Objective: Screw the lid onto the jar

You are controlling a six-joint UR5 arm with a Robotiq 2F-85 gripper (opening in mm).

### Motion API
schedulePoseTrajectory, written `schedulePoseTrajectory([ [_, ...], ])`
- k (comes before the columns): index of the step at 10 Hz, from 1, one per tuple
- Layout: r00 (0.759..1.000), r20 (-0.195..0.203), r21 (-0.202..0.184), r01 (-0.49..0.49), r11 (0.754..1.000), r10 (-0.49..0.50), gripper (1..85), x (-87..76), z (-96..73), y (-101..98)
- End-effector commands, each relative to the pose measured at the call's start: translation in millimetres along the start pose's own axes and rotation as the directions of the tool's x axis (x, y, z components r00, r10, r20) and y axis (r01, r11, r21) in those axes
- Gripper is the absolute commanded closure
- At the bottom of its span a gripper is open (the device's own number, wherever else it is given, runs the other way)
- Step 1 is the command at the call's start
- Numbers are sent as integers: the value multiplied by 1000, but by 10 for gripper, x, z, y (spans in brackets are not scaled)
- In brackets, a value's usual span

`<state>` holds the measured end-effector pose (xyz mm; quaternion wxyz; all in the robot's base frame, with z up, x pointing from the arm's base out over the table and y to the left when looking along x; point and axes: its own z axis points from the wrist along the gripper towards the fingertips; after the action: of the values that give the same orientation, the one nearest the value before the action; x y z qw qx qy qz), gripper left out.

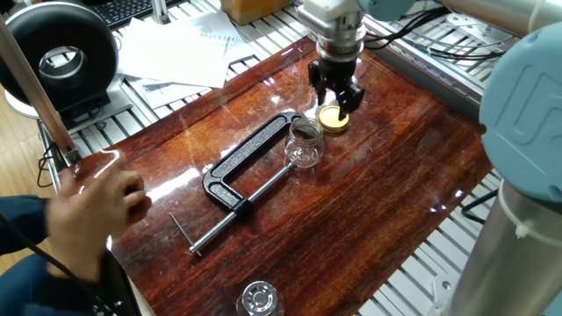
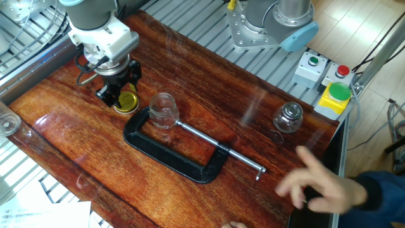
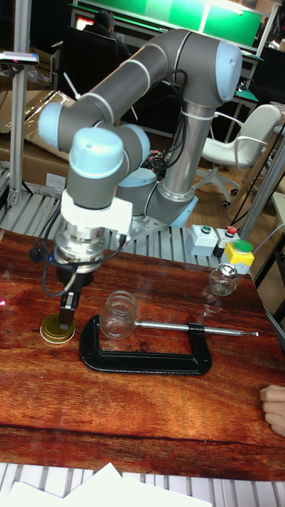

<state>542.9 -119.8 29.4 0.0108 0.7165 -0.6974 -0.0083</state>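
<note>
The gripper [image 2: 119,92] stands directly over the lid [image 2: 127,101], fingers spread to either side of it and grasping nothing. From the tall fixed view, the fingertips reach down almost to the lid [image 3: 57,331]; whether they touch it cannot be told.

The lid lies flat on the wooden table [image 1: 378,202], just beside the jar [image 1: 305,143]. The jar stands upright with its mouth uncovered, held between the jaws of a black C-clamp [image 2: 177,155].

Progress, as judged from these views:
1. Jar fixed in place: done.
2. Gripper positioned over lid: done, or nearly.
3. Lid grasped: not yet.
4. Lid carried to the jar mouth: not yet.
5. Lid screwed on: not yet.

A second clear jar [image 2: 289,118] stands well apart. A person's hand [image 2: 319,187], blurred, is near the table edge.
</note>
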Motion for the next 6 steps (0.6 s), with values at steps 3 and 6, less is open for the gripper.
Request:
schedulePoseTrajectory([
  [3, 999, 25, 15, 37, 999, -37, 193, 105, 142, -24],
  [6, 997, 30, 15, 66, 998, -67, 77, 113, 165, 32],
])
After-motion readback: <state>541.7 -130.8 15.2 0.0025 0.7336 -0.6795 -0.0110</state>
